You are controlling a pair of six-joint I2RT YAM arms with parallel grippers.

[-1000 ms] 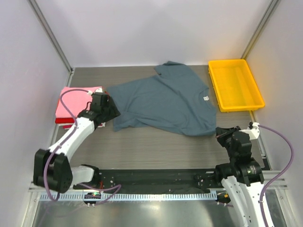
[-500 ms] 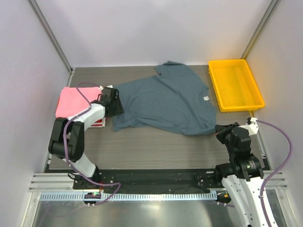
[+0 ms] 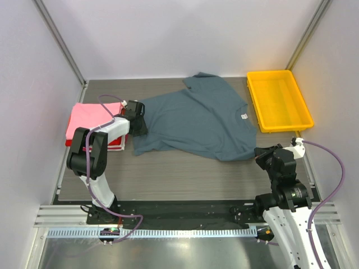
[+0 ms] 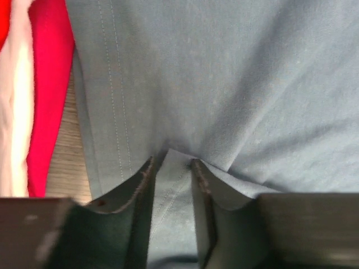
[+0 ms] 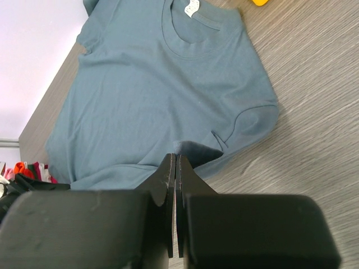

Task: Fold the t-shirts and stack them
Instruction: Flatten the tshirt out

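Being limp cotton, the slate blue-grey t-shirt point(image 3: 196, 120) is best pinched at its hem — left gripper point(image 4: 172, 163) parted astride it, right gripper point(image 5: 175, 161) closed.

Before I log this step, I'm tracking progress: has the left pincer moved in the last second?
Yes: the left pincer moved down, beside the pink stack, at the blue shirt's edge.

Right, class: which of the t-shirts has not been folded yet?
The blue-grey t-shirt, lying spread open with collar and sleeves showing; the pink t-shirt and red t-shirt sit folded, stacked.
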